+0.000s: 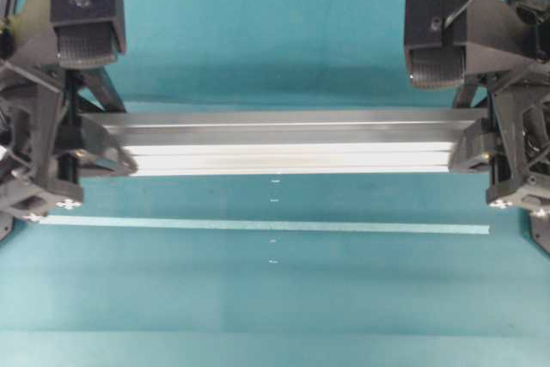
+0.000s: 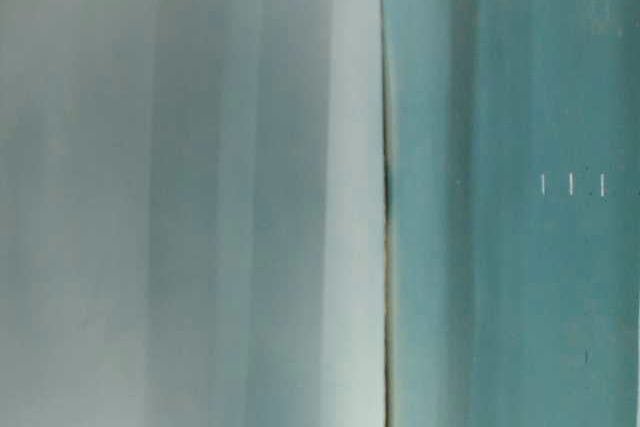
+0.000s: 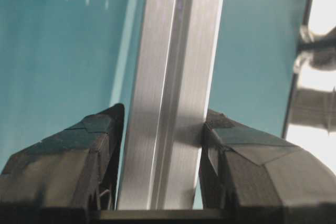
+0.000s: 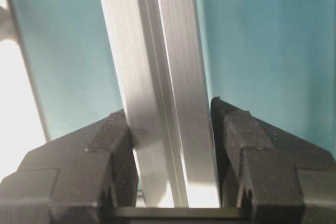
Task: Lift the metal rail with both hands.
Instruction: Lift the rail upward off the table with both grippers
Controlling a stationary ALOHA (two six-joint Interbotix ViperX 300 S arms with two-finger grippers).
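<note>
**Two grippers, one rail between them**

Two black grippers pinch the metal rail [image 1: 288, 145] at its ends. The left gripper [image 3: 160, 129] has a finger [image 3: 79, 156] pressed on each side of the bar; the right gripper [image 4: 170, 124] clamps its end the same way, pads flush against the grooved silver faces. From overhead the rail runs level across the middle of the teal table [image 1: 284, 315], from near its left edge to near its right, parallel to a thin pale tape strip [image 1: 258, 225] lying nearer the front edge. The table-level view is a blur of grey and teal; nothing can be told from it.
</note>
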